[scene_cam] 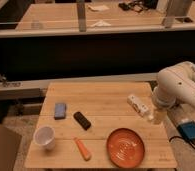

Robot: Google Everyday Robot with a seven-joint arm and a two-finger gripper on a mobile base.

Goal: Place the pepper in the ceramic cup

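The pepper (pixel 82 148), small and orange-red, lies on the wooden table (pixel 101 95) near its front edge. Just to its left stands the white ceramic cup (pixel 44 136), upright and with nothing in it. My gripper (pixel 156 117) hangs from the white arm (pixel 178 87) over the table's right edge, far to the right of both the pepper and the cup, and holds neither.
An orange plate (pixel 125 147) sits at the front right, between the pepper and the gripper. A blue block (pixel 60 110) and a black oblong object (pixel 82 120) lie mid-table. A white object (pixel 138 105) lies near the gripper. A blue device (pixel 191 131) lies on the floor at right.
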